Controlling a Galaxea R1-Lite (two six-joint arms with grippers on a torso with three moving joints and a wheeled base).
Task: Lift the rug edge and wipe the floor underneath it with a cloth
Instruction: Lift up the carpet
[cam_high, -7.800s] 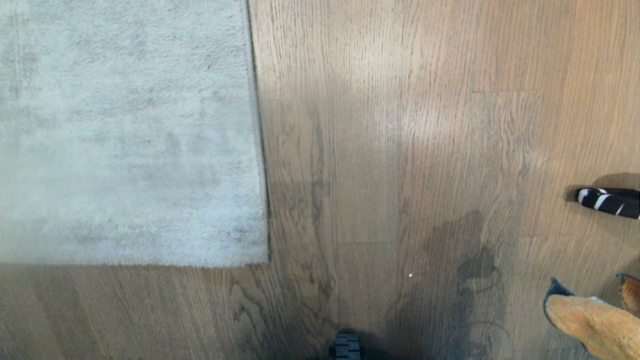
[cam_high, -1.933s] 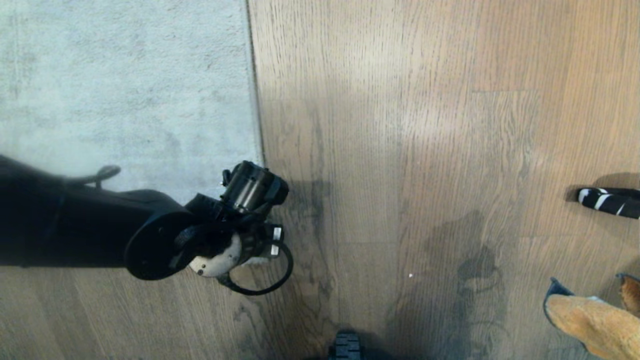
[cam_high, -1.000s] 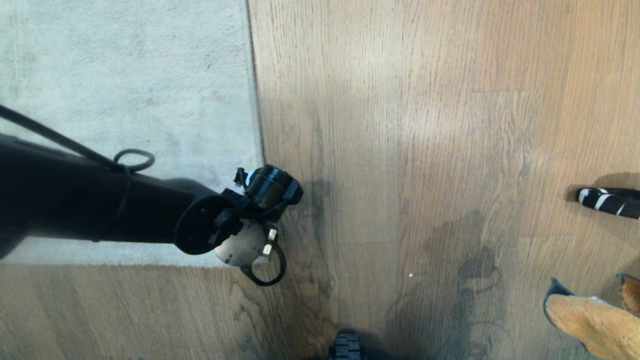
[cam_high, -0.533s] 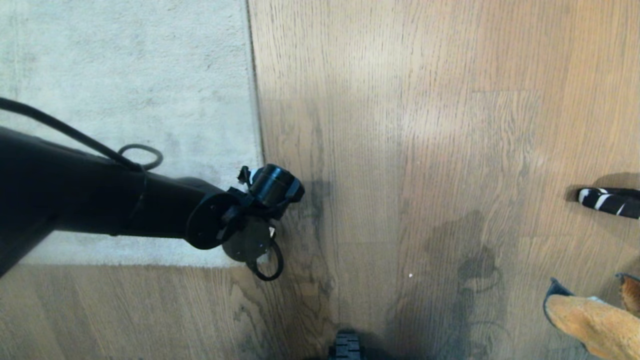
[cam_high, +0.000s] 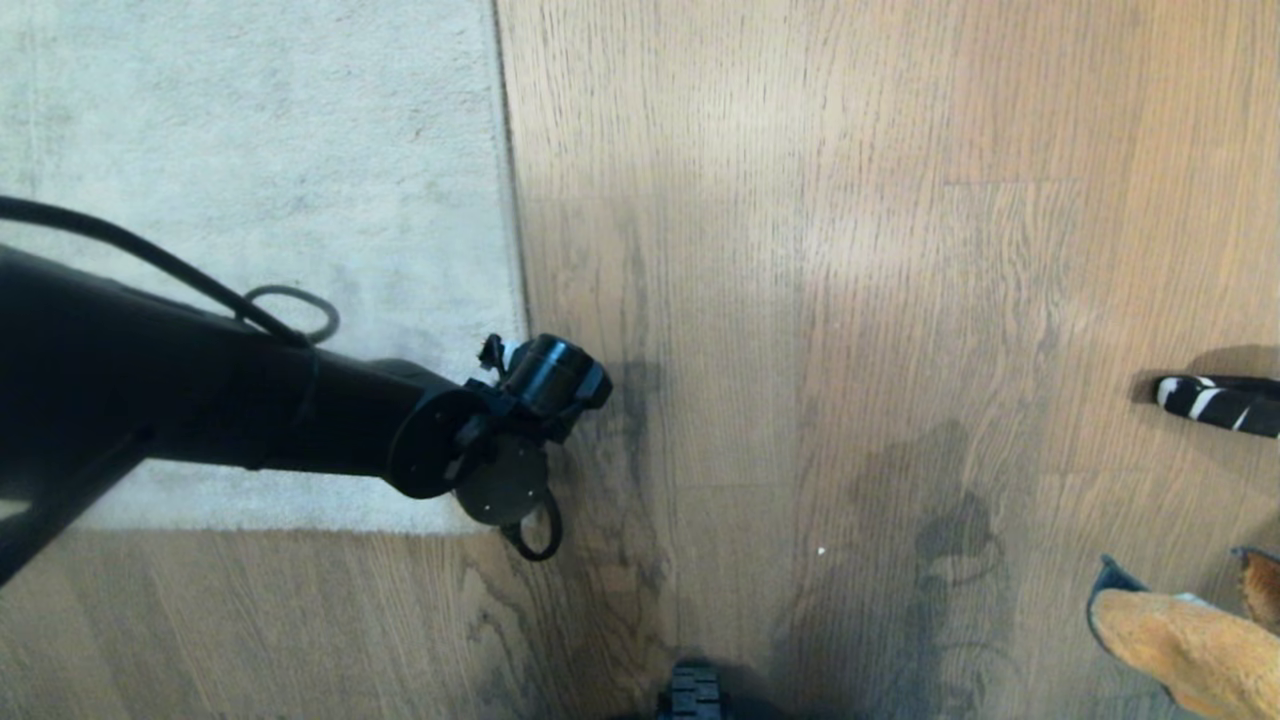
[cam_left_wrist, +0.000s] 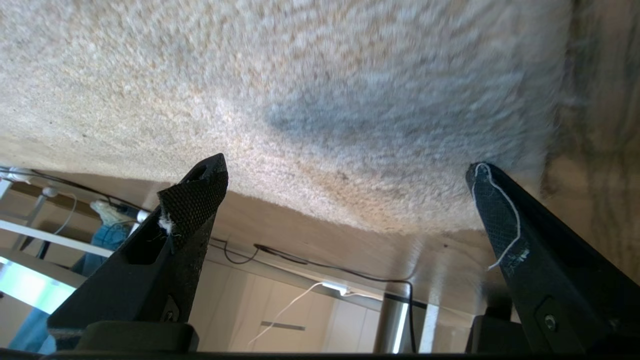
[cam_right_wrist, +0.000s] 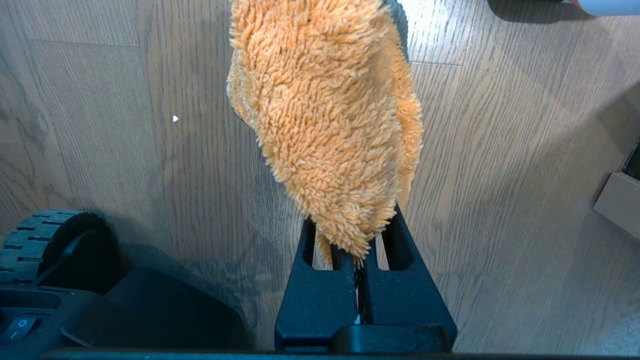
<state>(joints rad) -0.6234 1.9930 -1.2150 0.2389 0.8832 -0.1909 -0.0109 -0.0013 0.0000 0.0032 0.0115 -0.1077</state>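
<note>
The pale grey rug (cam_high: 250, 200) lies flat on the brown wood floor (cam_high: 850, 300). My left arm reaches in from the left, its wrist (cam_high: 520, 420) over the rug's near right corner and hiding it. The left gripper (cam_left_wrist: 345, 182) stands wide open just above the pile, one fingertip (cam_left_wrist: 200, 180) over the rug edge (cam_left_wrist: 320, 210), the other near the corner; nothing is between them. The right gripper (cam_right_wrist: 357, 235) is shut on the orange cloth (cam_right_wrist: 325, 125), which hangs over bare floor (cam_right_wrist: 500, 150); the cloth (cam_high: 1190, 640) shows at the lower right of the head view.
A black-and-white striped object (cam_high: 1220, 400) lies at the right edge. A base wheel (cam_high: 693, 692) sits at the bottom centre, also wheel (cam_right_wrist: 45, 240). Cables (cam_left_wrist: 300, 260) and a metal leg (cam_left_wrist: 385, 320) lie beyond the rug. A box (cam_right_wrist: 617, 202) stands nearby.
The left arm has come in over the rug and in the last second edged slightly right, its wrist tipping further down over the corner. Rug and cloth have not moved.
</note>
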